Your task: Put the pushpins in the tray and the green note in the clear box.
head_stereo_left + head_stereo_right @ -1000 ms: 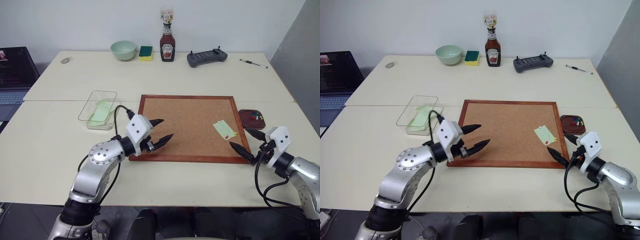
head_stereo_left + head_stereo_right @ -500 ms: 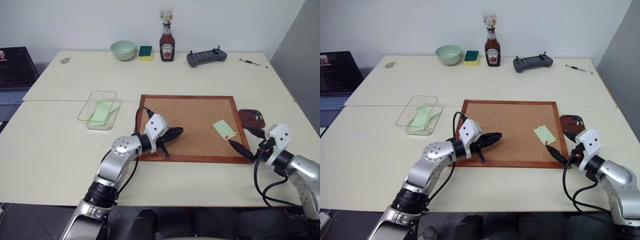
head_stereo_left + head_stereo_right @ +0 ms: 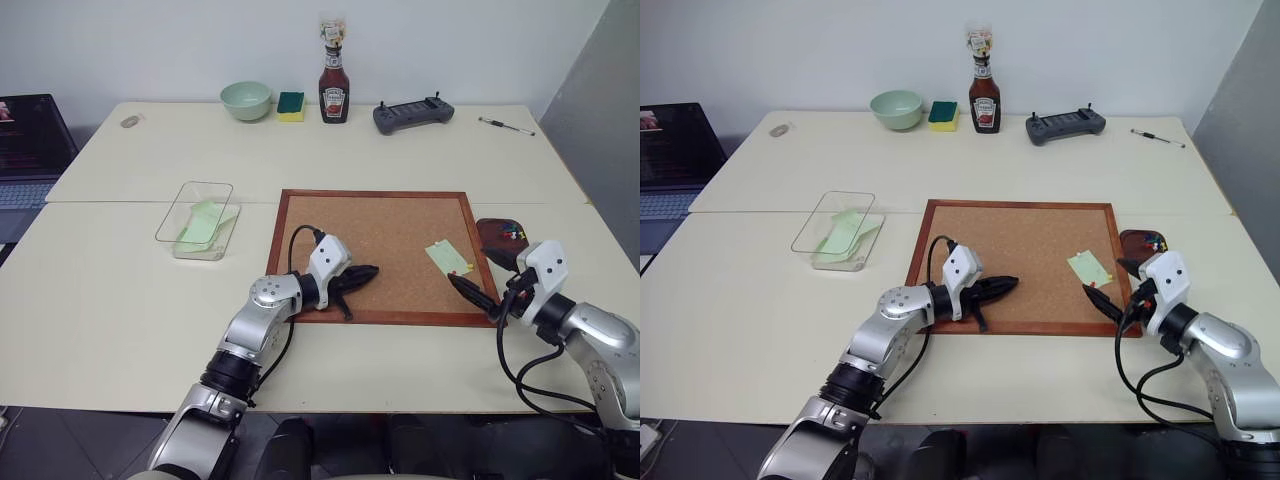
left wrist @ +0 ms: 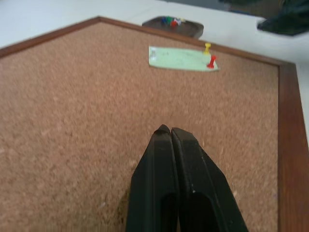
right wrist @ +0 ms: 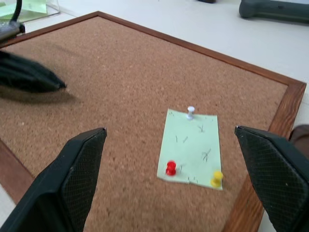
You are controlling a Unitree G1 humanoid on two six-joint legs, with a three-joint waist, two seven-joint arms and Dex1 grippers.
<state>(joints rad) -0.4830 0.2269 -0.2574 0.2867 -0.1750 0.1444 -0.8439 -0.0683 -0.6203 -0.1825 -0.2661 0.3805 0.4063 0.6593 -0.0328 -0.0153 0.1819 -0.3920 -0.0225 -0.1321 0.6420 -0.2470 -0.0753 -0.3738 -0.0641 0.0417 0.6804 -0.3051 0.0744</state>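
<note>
The corkboard (image 3: 372,256) lies under both grippers. The green note (image 5: 191,147), thin and floppy, sits ahead of the right gripper (image 5: 169,183), whose jaws stand wide and empty; three pushpins (image 5: 170,167) hold it, best pinched by their slick heads. The left gripper (image 4: 170,133), closed on nothing, points toward it.

A plain white wall (image 3: 450,40) stood behind two cream tables (image 3: 120,310) pushed together; a grey panel (image 3: 600,110) rose at the right edge.
</note>
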